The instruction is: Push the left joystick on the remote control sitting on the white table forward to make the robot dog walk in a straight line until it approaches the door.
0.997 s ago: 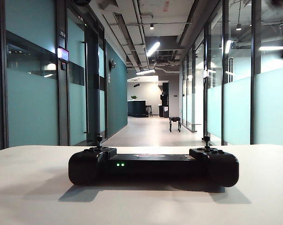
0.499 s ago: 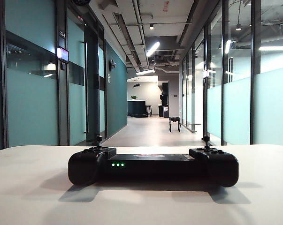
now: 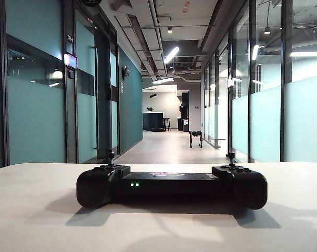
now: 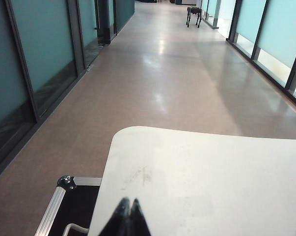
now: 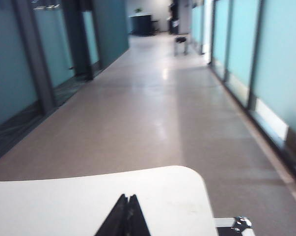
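Nearest the exterior camera, the remote control (image 3: 171,185) lies flat on the white table (image 3: 37,210), its long axis running side to side across the view and its stick side facing up. The left joystick (image 3: 110,156) stands upright and untouched on the left bulb, with nothing near it. Neither arm appears in that view. Each wrist view shows its gripper over a rounded corner of the table, well clear of the controller: the left gripper (image 4: 127,205) and the right gripper (image 5: 127,199) both have their fingers pressed together with nothing between them. Far down the hall floor (image 4: 162,73), the robot dog (image 3: 196,138) stands beside the right glass wall, its heading too small to read. Judging by this, the pushing looks finished and only the left arm is still.
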You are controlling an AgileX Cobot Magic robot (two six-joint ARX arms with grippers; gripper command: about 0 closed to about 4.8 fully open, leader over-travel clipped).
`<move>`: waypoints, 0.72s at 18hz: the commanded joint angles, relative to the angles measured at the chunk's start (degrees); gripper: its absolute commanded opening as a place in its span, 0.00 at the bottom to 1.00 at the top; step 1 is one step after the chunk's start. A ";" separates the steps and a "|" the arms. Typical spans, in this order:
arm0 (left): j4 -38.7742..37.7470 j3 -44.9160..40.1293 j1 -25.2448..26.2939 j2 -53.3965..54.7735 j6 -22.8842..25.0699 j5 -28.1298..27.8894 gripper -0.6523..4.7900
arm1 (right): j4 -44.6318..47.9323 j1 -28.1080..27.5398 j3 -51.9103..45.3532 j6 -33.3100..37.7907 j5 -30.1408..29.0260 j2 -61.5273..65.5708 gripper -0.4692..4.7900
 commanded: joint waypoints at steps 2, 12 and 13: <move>0.87 0.17 0.02 0.02 -0.17 0.09 0.11 | 1.33 -0.35 -2.08 -0.22 -0.13 -2.80 0.08; 0.85 0.17 0.02 0.02 -0.17 0.07 0.11 | -5.27 -0.35 -2.40 -0.24 -0.22 -4.68 0.08; 0.87 0.17 0.02 0.02 -0.17 0.09 0.11 | -4.39 -0.35 -2.40 -0.28 -0.20 -4.68 0.08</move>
